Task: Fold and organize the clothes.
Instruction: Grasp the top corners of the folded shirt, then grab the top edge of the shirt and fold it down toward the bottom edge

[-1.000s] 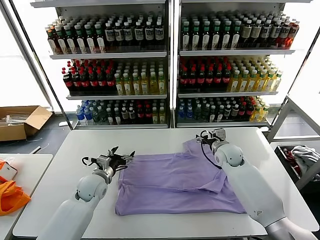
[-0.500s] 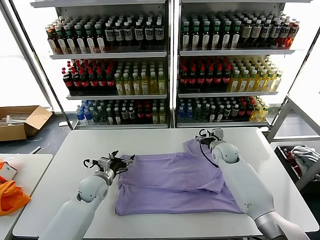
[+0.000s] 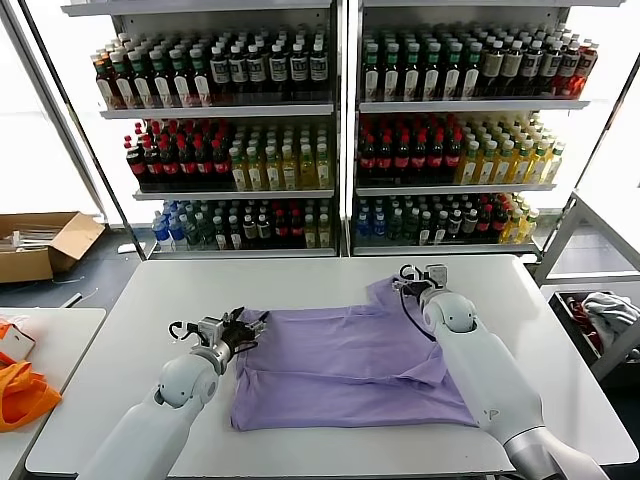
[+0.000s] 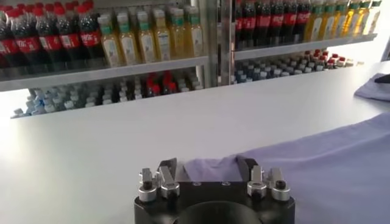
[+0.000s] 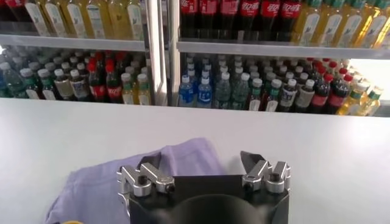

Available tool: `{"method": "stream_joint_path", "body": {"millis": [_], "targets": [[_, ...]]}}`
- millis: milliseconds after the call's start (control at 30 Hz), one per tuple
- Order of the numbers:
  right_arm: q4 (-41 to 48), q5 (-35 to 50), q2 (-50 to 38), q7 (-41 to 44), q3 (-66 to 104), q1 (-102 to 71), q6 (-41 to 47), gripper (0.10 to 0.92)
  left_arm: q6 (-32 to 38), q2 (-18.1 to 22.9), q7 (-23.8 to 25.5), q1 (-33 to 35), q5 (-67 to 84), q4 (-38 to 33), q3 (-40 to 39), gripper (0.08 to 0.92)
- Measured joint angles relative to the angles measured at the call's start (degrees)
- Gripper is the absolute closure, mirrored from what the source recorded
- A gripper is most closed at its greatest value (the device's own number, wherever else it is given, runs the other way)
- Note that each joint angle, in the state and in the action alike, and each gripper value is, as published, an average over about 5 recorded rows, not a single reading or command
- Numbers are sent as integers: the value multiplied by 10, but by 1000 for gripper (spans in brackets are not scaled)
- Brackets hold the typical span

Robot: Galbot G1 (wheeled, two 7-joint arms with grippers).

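The lavender T-shirt [image 3: 350,365] lies spread on the white table [image 3: 150,300], with one sleeve [image 3: 385,293] pointing to the far side. My left gripper [image 3: 246,325] is open at the shirt's left edge. In the left wrist view the shirt's edge [image 4: 210,167] lies between the open fingers [image 4: 167,168] of the left gripper [image 4: 207,167]. My right gripper [image 3: 415,275] is open at the far sleeve. In the right wrist view the sleeve tip [image 5: 183,155] lies between the spread fingers [image 5: 250,159] of the right gripper [image 5: 200,160]. No print shows on the shirt.
Shelves of bottles [image 3: 340,130] stand behind the table. A cardboard box [image 3: 40,242] sits on the floor at the left. An orange bag [image 3: 20,392] lies on a side table at the left. A grey-white cloth bundle [image 3: 605,310] lies at the right.
Both grippers have shifted only slightly: the left a little toward me along the shirt's edge, the right a little to the left at the sleeve. The shirt lies much as before.
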State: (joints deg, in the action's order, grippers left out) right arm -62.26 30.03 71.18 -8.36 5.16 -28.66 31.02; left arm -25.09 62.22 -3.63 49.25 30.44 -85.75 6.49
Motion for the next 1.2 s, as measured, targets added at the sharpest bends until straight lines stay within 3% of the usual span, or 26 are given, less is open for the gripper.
{"method": "stream_joint_path", "body": {"millis": [433,633,1200], "targets": [[-26,1,-5,-2,9,-27,5,734,2,-3,2,14,13,-9,2,877],[-43,3,-7,-4,18,-43,-1,894,16,2,6,19,13,-10,3,915],[-159,-9,-3,-1,79,-102,-26,917,98,3,18,45,-13,-41,18,915]]}}
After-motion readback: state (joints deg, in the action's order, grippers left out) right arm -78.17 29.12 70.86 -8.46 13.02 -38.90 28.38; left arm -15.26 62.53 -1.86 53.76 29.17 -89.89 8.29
